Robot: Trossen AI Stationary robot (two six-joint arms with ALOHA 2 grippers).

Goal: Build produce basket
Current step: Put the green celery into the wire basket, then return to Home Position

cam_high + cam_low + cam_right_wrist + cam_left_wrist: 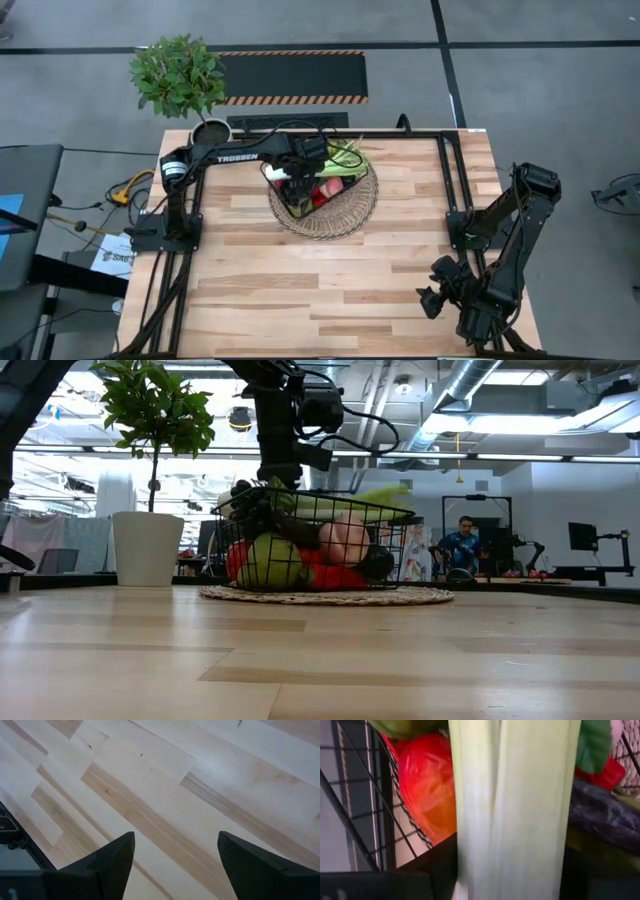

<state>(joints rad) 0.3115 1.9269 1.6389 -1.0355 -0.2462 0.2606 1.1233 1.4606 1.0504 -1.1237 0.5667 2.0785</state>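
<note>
While your left tool opens around the leek, its long axis runs across the wire basket below; your right tool waits, fingers apart, well away.

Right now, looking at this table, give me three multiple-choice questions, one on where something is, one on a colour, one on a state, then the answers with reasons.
1. Where does the basket stand?
A. On the wicker tray
B. On bare table by the right arm
C. On the floor

2. What colour is the leek seen from the left wrist?
A. Pale green
B. Purple
C. Orange

3. What is the right tool doing?
A. Gripping an apple
B. Open over bare wood
C. Inside the basket

Answers:
1 A, the high view shows the tray ringing the basket.
2 A, the leek fills the left wrist view, pale green.
3 B, its fingers stand apart with only table between them.
</note>
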